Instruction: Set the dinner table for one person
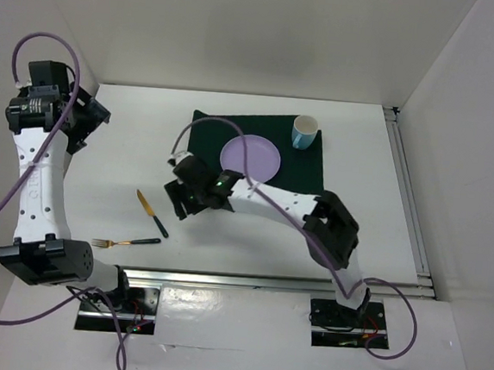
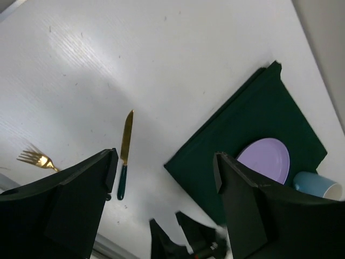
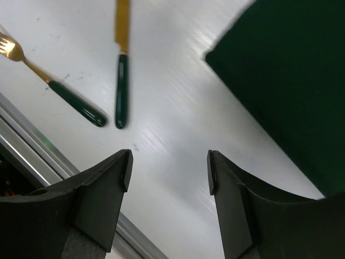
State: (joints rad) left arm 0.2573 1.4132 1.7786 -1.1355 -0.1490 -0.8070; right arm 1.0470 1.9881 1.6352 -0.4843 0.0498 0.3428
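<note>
White dinner table (image 3: 178, 86) beneath right claw (image 3: 168, 162)

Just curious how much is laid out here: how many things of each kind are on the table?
green mat: 1
purple plate: 1
blue cup: 1
knife: 1
fork: 1
Total on the dinner table: 5

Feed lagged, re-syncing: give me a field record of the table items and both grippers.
mat: dark green cloth mat on the white tabletop
plate: round lilac plate on the mat
mug: light blue mug on the mat's far right corner
knife: gold-bladed knife with green handle on bare table, left of mat
fork: gold fork with green handle near the knife, off the mat
left gripper: open, empty
right gripper: open, empty, between mat and knife
</note>
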